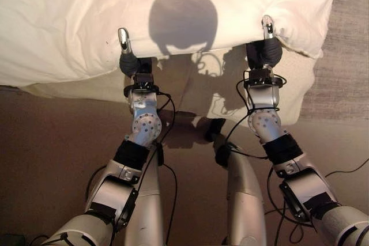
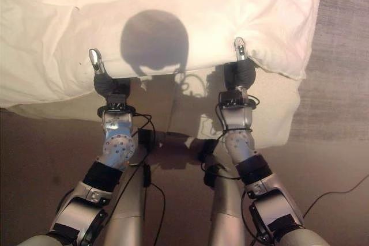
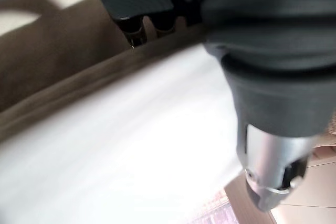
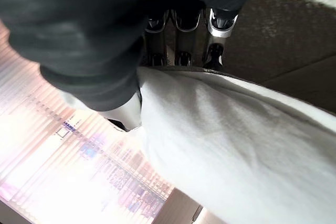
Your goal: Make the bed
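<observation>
A white duvet (image 1: 173, 15) covers the bed across the upper part of the head views, wrinkled, with its near edge hanging over the bed's side. Below that edge a paler sheet (image 1: 190, 96) drops toward the brown carpet (image 1: 52, 159). At the far right, past the duvet's corner, lies a strip of grey rug (image 1: 349, 38).

Both arms reach forward to the duvet's near edge, well apart from each other. The left hand (image 1: 128, 57) is closing on the edge left of centre: its thumb lies on top of the cloth, pointing away from the robot, and the fingers go under the hem. In the left wrist view the thumb (image 3: 270, 171) rests over the white cloth while the fingers (image 3: 134, 27) show on the other side of it, so the hand has the duvet's edge between them.

The right hand (image 1: 264, 47) grips the edge near the duvet's right corner. In the right wrist view its fingers (image 4: 181, 30) sit side by side, curled against the fold of cloth, with the thumb (image 4: 126, 111) pressed on the other face, pinching the duvet.
</observation>
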Motion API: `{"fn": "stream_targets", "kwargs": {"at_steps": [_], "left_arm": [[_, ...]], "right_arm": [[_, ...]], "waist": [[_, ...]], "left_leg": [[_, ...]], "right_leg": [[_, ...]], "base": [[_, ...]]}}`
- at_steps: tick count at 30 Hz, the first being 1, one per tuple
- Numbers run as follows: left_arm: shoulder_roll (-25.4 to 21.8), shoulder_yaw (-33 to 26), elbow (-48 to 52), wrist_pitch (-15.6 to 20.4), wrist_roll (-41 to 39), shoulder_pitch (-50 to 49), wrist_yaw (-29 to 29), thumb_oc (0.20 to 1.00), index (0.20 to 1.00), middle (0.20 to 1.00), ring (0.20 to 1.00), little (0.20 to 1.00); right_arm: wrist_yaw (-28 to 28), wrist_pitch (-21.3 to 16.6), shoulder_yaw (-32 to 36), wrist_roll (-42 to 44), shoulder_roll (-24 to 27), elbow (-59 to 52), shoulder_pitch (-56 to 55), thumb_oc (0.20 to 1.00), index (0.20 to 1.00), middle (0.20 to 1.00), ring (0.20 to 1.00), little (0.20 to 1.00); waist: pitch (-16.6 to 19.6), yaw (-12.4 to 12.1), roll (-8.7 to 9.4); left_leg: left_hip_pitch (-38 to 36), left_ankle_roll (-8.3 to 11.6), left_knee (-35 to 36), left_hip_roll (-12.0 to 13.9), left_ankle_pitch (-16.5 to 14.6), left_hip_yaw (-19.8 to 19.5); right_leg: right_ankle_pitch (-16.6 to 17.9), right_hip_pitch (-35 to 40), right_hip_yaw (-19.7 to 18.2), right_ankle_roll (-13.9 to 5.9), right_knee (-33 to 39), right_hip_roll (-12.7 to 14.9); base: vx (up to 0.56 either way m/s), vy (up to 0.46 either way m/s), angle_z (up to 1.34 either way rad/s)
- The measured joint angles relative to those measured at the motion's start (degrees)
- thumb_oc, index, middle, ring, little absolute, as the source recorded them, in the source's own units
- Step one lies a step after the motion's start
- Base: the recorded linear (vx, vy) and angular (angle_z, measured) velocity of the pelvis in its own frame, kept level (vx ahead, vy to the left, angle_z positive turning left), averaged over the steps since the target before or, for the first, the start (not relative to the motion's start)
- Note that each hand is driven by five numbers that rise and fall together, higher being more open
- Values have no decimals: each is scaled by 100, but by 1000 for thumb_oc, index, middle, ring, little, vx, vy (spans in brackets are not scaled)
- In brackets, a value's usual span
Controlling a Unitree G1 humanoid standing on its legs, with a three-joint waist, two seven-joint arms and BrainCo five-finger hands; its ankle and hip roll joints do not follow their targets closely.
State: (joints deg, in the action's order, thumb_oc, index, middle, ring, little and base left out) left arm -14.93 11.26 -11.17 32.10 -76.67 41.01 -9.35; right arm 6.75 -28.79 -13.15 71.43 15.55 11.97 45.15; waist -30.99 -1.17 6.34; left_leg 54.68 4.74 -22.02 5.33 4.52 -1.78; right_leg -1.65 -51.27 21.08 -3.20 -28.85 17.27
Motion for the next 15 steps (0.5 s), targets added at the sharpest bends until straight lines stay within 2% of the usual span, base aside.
{"fn": "stream_targets", "kwargs": {"at_steps": [7,15], "left_arm": [[-209,-148,-115,0,398,4,-108,200,200,200,200,200],[-207,-152,-115,-2,659,-1,-191,200,200,200,200,200]], "right_arm": [[-39,43,0,-8,-41,-72,-62,200,200,200,200,200],[-127,87,1,-145,-41,-82,-123,200,200,200,200,200]], "waist": [[-2,-12,-6],[2,-3,-16]], "left_leg": [[4,-1,-6,-51,-1,-3],[75,18,-46,-45,-19,5]], "right_leg": [[-61,-34,-5,-2,-99,76],[-108,-140,-31,14,-172,83]], "base": [[0,18,2],[0,20,0]]}}
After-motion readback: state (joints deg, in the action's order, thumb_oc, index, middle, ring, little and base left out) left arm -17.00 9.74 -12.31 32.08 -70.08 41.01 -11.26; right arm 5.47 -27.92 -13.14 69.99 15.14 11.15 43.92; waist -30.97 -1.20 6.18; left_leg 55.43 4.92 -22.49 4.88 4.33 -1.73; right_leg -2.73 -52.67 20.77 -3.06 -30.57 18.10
